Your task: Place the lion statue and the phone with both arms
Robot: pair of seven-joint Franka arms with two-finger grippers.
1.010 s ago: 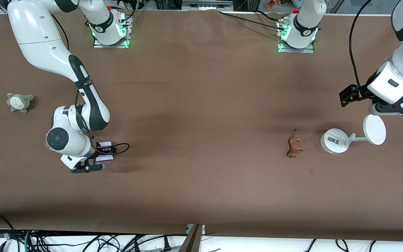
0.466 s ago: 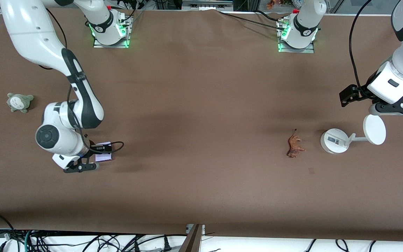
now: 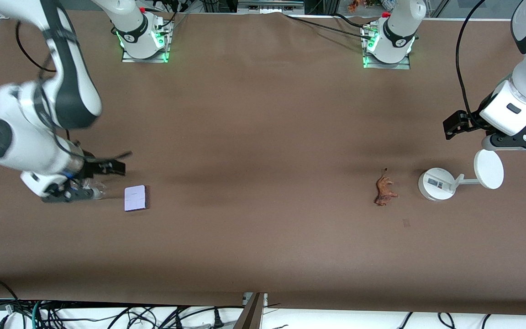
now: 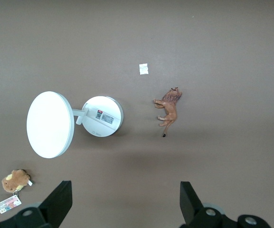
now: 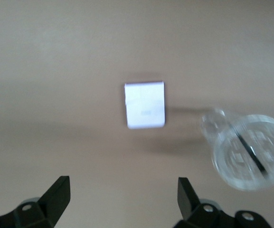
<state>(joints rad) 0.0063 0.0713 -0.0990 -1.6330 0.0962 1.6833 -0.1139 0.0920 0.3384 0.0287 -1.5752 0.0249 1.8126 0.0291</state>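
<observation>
right gripper [image 5: 120, 204] blurred, phone [image 3: 135, 198] flat

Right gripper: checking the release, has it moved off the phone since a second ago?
Yes. The right gripper has pulled away from the phone, toward the right arm's table end.

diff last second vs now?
The right tool let go of the phone, which now lies free on the table, and pulled up and away toward the right arm's end. The left tool, open over the stand, and the lion stayed put.
</observation>
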